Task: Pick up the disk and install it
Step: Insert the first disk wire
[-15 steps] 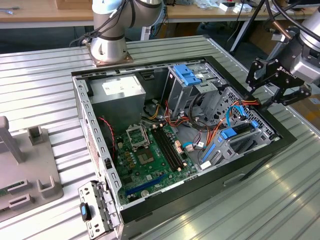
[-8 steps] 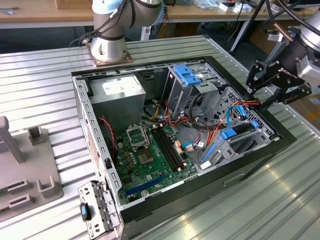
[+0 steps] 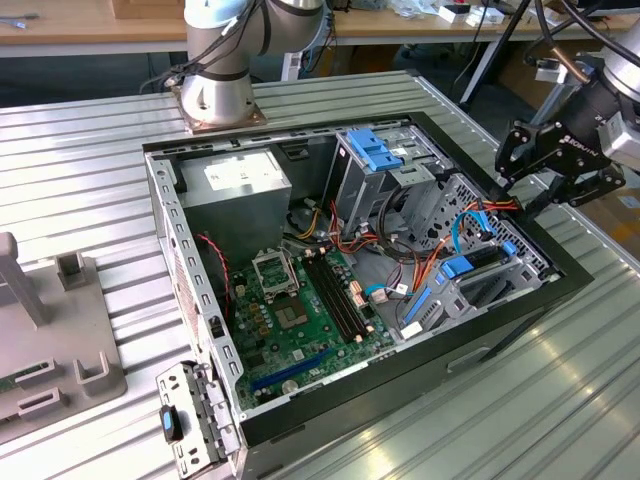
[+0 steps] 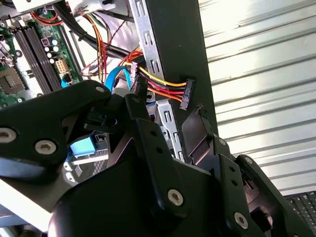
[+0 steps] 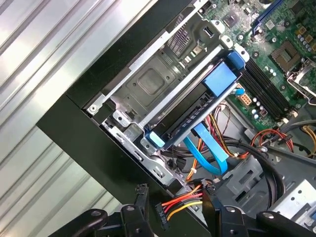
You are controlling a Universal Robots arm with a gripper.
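counts: 1 robot arm (image 3: 240, 35), 1 end effector (image 5: 174, 195), 1 open computer case (image 3: 400, 385), 1 motherboard (image 3: 300, 310), 1 power-supply box (image 3: 235, 190), 1 disk (image 5: 190, 121), 1 blue bracket (image 3: 378, 150), 1 grey fixture (image 3: 50, 350)
counter: ribbed metal counter (image 3: 80, 170); carries the case at centre frame and the fixture at the exterior view's left edge
disk place: stands in the drive cage (image 5: 148, 84) at the case corner, lower right of the case in the exterior view; well apart from the power-supply box at the case's upper left
disk look: seen edge-on in the first wrist view; long dark side, a bright blue rail along it, 2 blue ends showing, one small and one a broad tab
cables: 1 light-blue flat cable (image 5: 207, 153) just beside the disk; 1 black power connector (image 5: 163, 213) on red, orange and yellow wires, lying over the case's black rim
end effector state: fingers spread apart, gripping nothing; in the first wrist view the power connector shows in the gap between the two fingers, touching neither
end effector place: right of the exterior view's frame, above the case's right-hand rim, near the drive cage
bracket: on top of the taller metal cage at the upper middle of the case
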